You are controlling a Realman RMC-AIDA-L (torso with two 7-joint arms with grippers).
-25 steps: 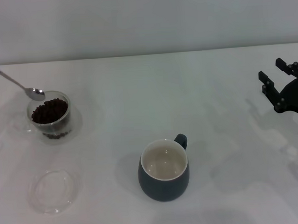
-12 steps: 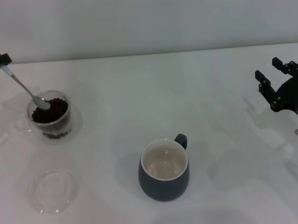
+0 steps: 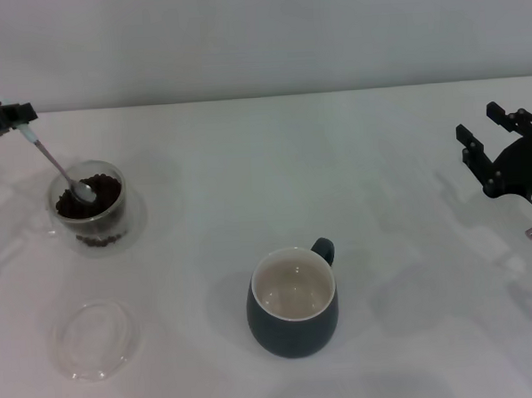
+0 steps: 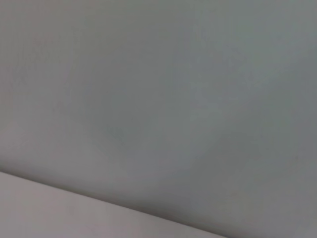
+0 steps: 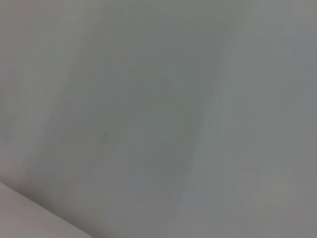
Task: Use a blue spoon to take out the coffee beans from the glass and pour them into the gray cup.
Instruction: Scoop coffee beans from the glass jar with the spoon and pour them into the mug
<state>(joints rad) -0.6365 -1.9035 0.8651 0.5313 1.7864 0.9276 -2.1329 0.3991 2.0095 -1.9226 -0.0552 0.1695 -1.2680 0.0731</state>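
At far left, left hand (image 3: 16,118): pinching the pale handle end of the blue spoon (image 3: 61,171).
Blue spoon: slanted down, its bowl in the coffee beans (image 3: 92,197).
Glass (image 3: 90,208): on the white surface (image 3: 273,172), left side, holding the beans.
Flat clear dish (image 3: 93,339): nearer the robot than the glass, apart from it.
Gray cup (image 3: 292,302): centre, upright, cream inside, handle toward the far right.
Right hand (image 3: 493,142): at the right edge, fingers spread, holding nothing, well apart from the cup.
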